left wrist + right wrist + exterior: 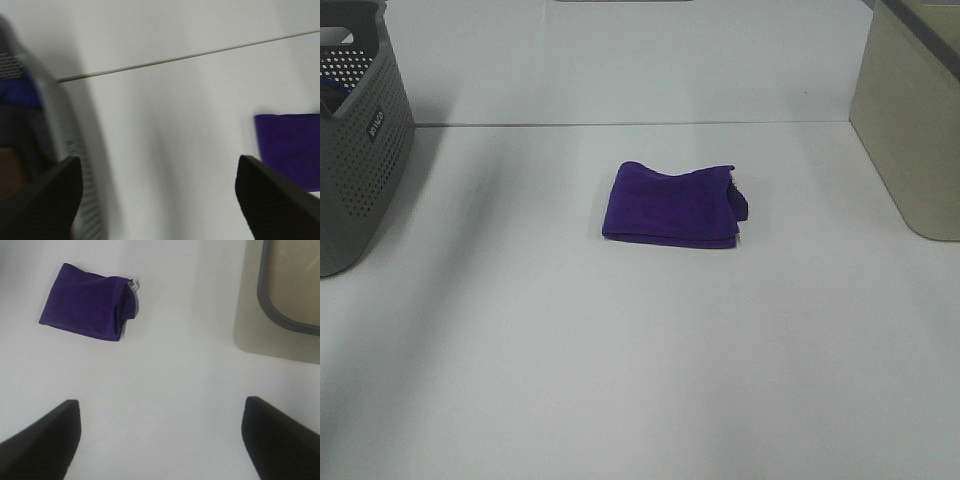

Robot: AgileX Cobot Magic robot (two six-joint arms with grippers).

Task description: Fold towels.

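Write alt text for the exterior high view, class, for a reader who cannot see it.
A folded deep purple terry towel lies in the middle of a white table. A grey perforated plastic basket stands at the left edge, and a beige plastic bin at the right; no gripper shows.

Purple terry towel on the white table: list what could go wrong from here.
1. The folded purple terry towel is uneven: at its right end, by the small white tag, layers gape and one corner sticks out, so the fold may spring open if left or lifted.
2. Both grippers, left and right, are open and well clear of it; a one-sided grab would likely undo the layers.
3. The grey perforated basket sits close to the left gripper and could be bumped.
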